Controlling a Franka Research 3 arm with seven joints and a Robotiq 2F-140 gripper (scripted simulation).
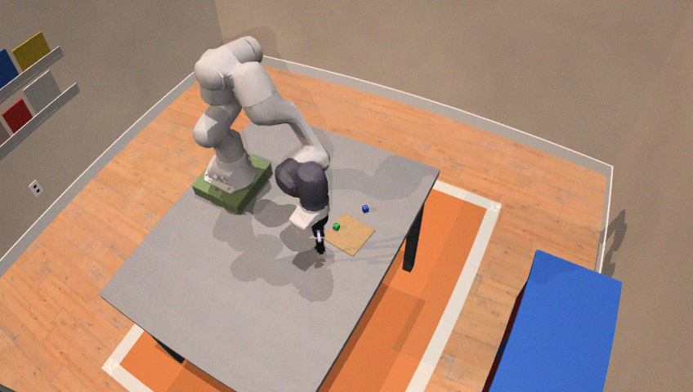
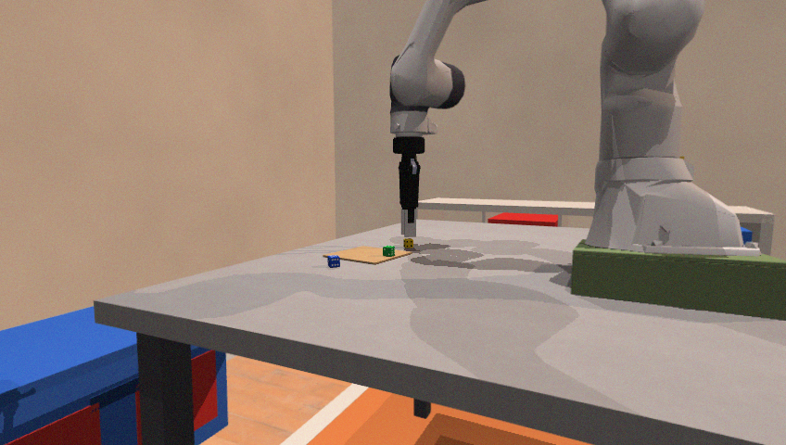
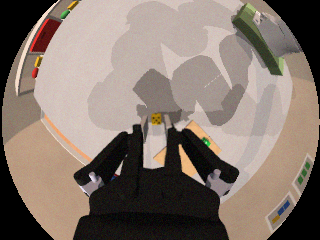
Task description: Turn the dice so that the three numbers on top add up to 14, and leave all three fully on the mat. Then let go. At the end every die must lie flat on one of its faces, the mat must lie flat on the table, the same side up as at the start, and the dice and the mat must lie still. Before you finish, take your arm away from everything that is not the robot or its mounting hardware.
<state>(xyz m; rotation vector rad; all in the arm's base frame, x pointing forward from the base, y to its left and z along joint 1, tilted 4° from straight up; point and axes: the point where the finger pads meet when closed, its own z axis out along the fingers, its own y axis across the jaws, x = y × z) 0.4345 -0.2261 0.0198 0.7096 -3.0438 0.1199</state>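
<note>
A tan mat (image 1: 352, 238) (image 2: 361, 254) (image 3: 192, 128) lies flat on the grey table. A green die (image 1: 336, 226) (image 2: 387, 250) (image 3: 206, 142) sits on the mat near its edge. A blue die (image 1: 364, 208) (image 2: 333, 260) lies on the table beside the mat, off it. A yellow die (image 2: 408, 243) (image 3: 156, 119) lies on the table just off the mat. My gripper (image 1: 319, 251) (image 2: 408, 231) (image 3: 156, 121) points straight down right above the yellow die. Its fingers stand a narrow gap apart with nothing between them. The arm hides the yellow die in the top view.
The robot's green base block (image 1: 233, 193) (image 2: 662, 275) stands at the back of the table. The table's edge (image 1: 413, 228) runs close past the mat and the blue die. A blue bench (image 1: 559, 325) stands on the floor beyond it.
</note>
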